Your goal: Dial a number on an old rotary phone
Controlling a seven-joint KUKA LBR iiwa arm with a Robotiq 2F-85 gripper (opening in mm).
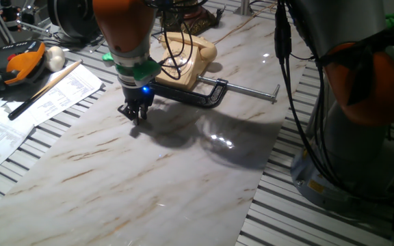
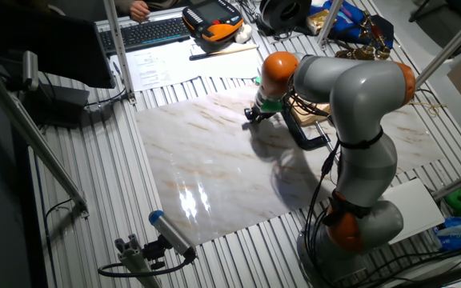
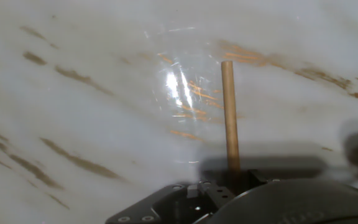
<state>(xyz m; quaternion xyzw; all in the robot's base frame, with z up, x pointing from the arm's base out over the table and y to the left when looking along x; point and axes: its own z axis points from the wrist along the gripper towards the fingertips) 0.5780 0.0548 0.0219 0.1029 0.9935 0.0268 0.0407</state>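
The old rotary phone (image 1: 187,58) is cream-beige and sits at the back of the marble slab (image 1: 149,178), with dark cables hanging in front of it. In the other fixed view the arm hides nearly all of it; only a beige edge (image 2: 310,118) shows. My gripper (image 1: 137,113) hangs just above the marble, to the front left of the phone and apart from it. It also shows in the other fixed view (image 2: 254,115). In the hand view it is part open and empty, with a thin wooden stick (image 3: 230,118) ahead of it on the bare marble.
A black C-clamp (image 1: 207,93) with a silver screw bar (image 1: 252,91) lies in front of the phone. Papers (image 1: 26,109), a long stick (image 1: 46,89), a white ball (image 1: 55,58) and an orange pendant (image 1: 19,61) lie left. The robot base (image 1: 361,123) stands right.
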